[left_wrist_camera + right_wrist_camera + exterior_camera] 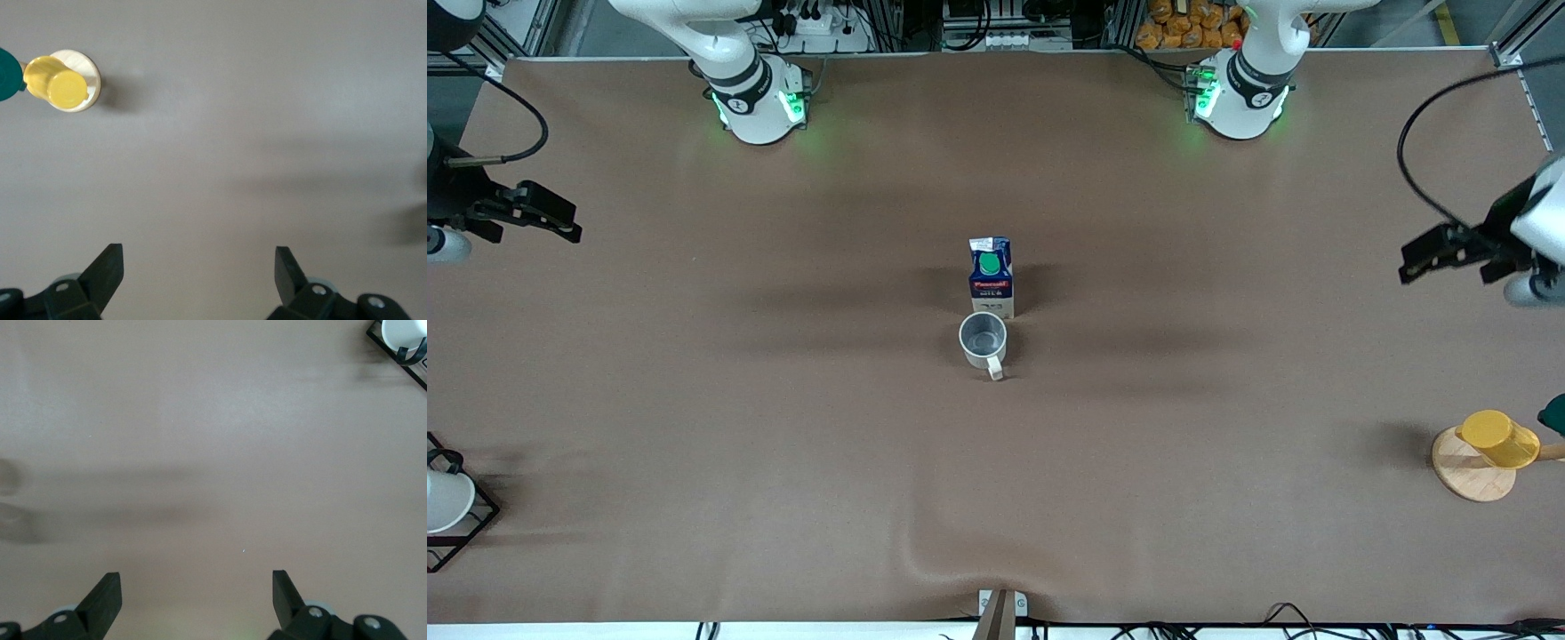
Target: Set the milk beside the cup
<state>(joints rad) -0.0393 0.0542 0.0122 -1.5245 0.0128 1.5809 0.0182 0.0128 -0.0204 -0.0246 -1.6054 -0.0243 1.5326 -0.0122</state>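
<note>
The milk, a dark blue carton with a green cap, a red band and a white lower part, stands upright at the table's middle. The cup, a grey-beige mug with its handle toward the front camera, stands right beside the milk, nearer to the front camera. My left gripper hangs open and empty over the left arm's end of the table. My right gripper hangs open and empty over the right arm's end. Neither wrist view shows the milk or the cup.
A yellow cup hangs on a wooden mug stand with a round base near the left arm's end, also in the left wrist view. A white cup in a black wire rack stands at the right arm's end, also in the right wrist view.
</note>
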